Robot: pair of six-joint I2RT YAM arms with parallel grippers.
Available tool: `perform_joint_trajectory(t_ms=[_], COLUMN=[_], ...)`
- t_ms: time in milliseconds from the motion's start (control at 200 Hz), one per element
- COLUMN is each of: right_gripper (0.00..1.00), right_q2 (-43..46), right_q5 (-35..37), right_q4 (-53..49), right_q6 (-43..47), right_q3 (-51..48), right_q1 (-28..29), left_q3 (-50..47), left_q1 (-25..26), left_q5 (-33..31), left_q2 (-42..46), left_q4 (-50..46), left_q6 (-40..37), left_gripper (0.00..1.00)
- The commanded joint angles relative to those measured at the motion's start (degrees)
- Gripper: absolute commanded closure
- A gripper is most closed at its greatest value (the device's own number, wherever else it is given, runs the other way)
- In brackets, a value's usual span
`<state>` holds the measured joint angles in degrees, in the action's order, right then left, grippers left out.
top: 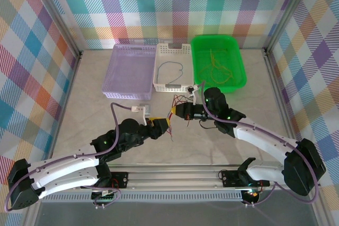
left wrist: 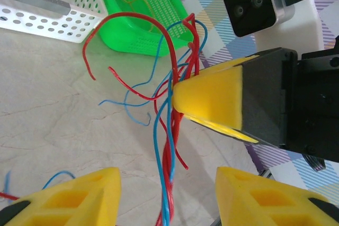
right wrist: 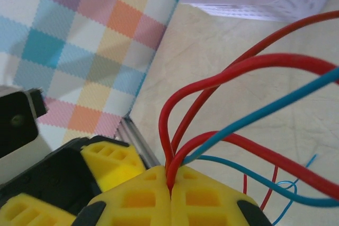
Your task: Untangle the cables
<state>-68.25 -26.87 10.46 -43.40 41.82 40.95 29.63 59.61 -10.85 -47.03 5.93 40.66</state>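
Observation:
A twisted bundle of red and blue cables (left wrist: pixel 168 146) hangs between my two grippers over the table's middle (top: pixel 176 108). My right gripper (right wrist: pixel 170 177) is shut on the bundle's top, red and blue cables (right wrist: pixel 222 78) fanning out from its yellow fingertips. In the left wrist view those shut fingertips (left wrist: pixel 212 99) pinch the cables from the right. My left gripper (left wrist: pixel 168 199) is open, its yellow fingers (left wrist: pixel 74 197) standing apart on either side of the twisted strand without touching it. From above, the left gripper (top: pixel 161 124) sits just left of and below the right gripper (top: pixel 178 111).
Three baskets line the back: a purple basket (top: pixel 130 70), a white basket (top: pixel 170 70) with a thin blue-grey wire, and a green basket (top: pixel 217 51) with yellow and orange wires. Loose cable ends hang above the table (left wrist: pixel 63 130).

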Motion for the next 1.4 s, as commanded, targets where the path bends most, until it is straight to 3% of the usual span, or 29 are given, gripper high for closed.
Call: perform_joint_trajectory(t_ms=[0,290,510,795,970,1400], right_gripper=[1.00,1.00,1.00,1.00,1.00,1.00], right_q2=[-1.13,-3.87,-3.39,-4.27,-5.27,-2.62], right_q5=[-7.31,-13.18,-14.78,-15.54,-15.41,-10.64], right_q4=[6.15,8.24,8.27,9.13,9.99,2.94], right_q6=[1.73,1.21,1.48,1.14,0.81,5.13], right_q3=[-0.54,-0.08,0.15,0.02,-0.16,-1.23], right_q1=[-0.08,0.01,0.10,0.84,1.63,1.68], left_q3=[-0.27,0.26,-0.05,-0.05,-0.34,-4.36], left_q1=[0.33,0.33,0.33,0.24,0.25,0.22], left_q5=[-0.53,0.22,-0.80,-1.02,-1.19,-6.85], left_q2=[0.36,-0.43,-0.26,-0.74,-0.71,10.19], left_q4=[-0.22,1.55,1.58,2.89,3.47,-2.17], left_q6=[-1.38,-2.09,-1.98,-1.60,-1.60,-0.98], left_gripper=[0.51,0.54,0.71,0.83,1.00,1.00])
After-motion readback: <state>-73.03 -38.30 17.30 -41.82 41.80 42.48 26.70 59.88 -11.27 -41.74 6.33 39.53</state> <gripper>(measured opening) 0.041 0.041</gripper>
